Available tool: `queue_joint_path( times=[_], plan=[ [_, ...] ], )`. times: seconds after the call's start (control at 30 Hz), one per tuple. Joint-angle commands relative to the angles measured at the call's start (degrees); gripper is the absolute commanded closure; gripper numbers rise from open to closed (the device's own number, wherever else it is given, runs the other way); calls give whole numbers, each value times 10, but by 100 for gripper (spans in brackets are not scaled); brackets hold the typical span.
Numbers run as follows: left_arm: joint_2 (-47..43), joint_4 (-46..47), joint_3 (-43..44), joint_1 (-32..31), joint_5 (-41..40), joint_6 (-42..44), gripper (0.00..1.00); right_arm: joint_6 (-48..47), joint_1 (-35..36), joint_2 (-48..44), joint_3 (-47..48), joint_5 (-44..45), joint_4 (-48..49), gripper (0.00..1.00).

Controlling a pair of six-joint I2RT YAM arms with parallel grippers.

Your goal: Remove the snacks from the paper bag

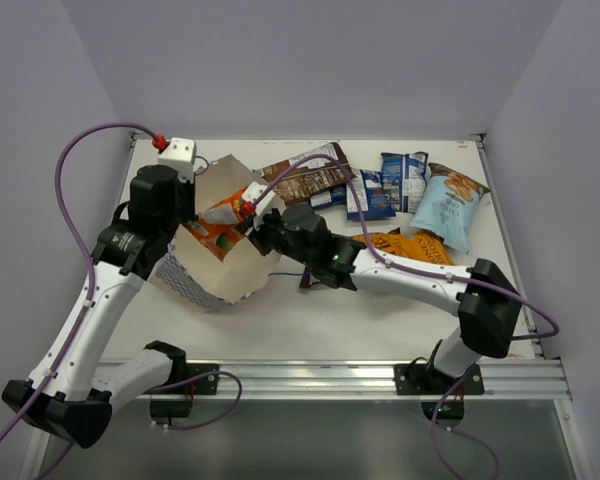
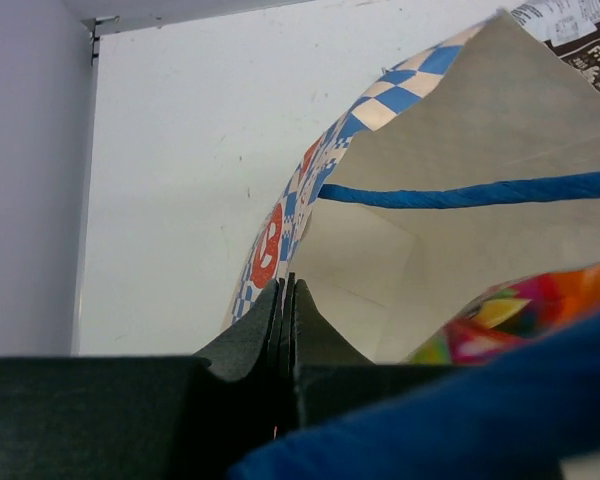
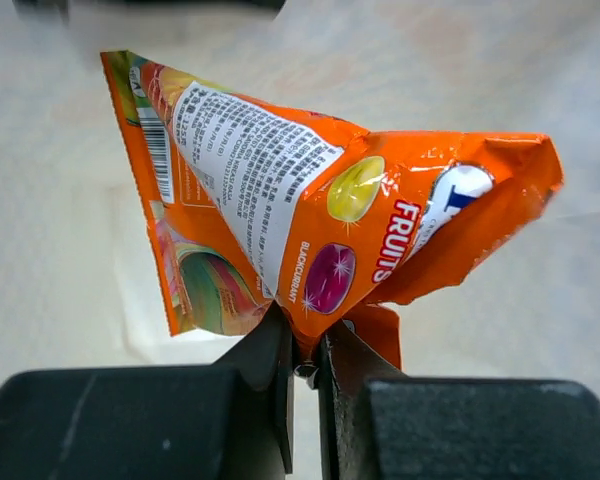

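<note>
My right gripper (image 3: 302,345) pinches only a corner of the orange packet (image 3: 330,200) just above the mouth of the bag (image 1: 230,275), so it could slip and drop inside, while my left gripper (image 2: 285,300) clamps the rim.

We count one paper bag (image 1: 212,270), toward the table's (image 1: 320,315) left edge. Six snack packets lie outside it, toward the far right corner: one dark brown packet (image 1: 305,180), a second dark brown packet partly under the right arm, one dark blue packet (image 1: 368,196), a second dark blue packet (image 1: 405,180), one light blue packet (image 1: 448,208) and one orange-yellow packet (image 1: 412,247). One orange packet (image 3: 320,200) is at the bag's mouth; no other packet shows inside. There are two robot arms: the left arm (image 1: 85,310) and the right arm (image 1: 420,278).
</note>
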Motion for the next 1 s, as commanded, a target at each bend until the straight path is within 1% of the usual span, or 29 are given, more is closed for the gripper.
queue_joint_path(
  times=[0.0, 0.07, 0.2, 0.23, 0.27, 0.33, 0.37, 0.4, 0.43, 0.5, 0.6, 0.7, 0.8, 0.83, 0.87, 0.9, 0.93, 0.97],
  plan=[
    [6, 4, 9, 0, -38, -18, 100, -48, -19, -65, 54, 34, -17, 100],
    [10, 3, 9, 0, -48, -23, 100, -53, -26, -101, 75, 40, -37, 100],
    [24, 8, 11, 15, -49, -33, 100, -42, -52, -161, 108, 53, -145, 100],
    [26, 9, 12, 21, -48, -36, 100, -36, -57, -176, 106, 60, -155, 100],
    [29, 9, 13, 28, -48, -37, 100, -31, -62, -211, 90, 67, -167, 100],
    [39, 10, 14, 56, -42, -42, 100, -8, -80, -247, 73, 82, -212, 100],
    [41, 10, 14, 67, -31, -44, 100, 2, -95, -279, 56, 88, -229, 100],
    [46, 10, 14, 91, -27, -46, 100, 15, -102, -295, 46, 91, -250, 100],
    [47, 10, 14, 101, -28, -53, 100, 20, -107, -312, 22, 100, -260, 100],
    [54, 10, 16, 124, -41, -59, 100, 23, -112, -350, 4, 110, -282, 100],
    [68, 10, 21, 146, -42, -73, 100, 23, -112, -371, -18, 103, -350, 100],
    [75, 15, 22, 166, -31, -85, 100, 44, -112, -362, -33, 69, -381, 100],
    [75, 22, 17, 187, -17, -92, 100, 32, -112, -347, -61, 14, -364, 100],
    [75, 24, 14, 189, -14, -94, 100, 32, -112, -320, -64, 2, -361, 100],
    [75, 26, 14, 192, -9, -95, 100, 5, -112, -299, -59, -24, -360, 100],
    [75, 27, 15, 192, -8, -97, 100, 2, -112, -275, -50, -35, -366, 100],
    [75, 28, 16, 192, -7, -98, 100, 0, -112, -226, -32, -43, -369, 99],
    [75, 32, 17, 192, -5, -98, 100, -6, -112, -202, -26, -60, -364, 99]
  ],
)
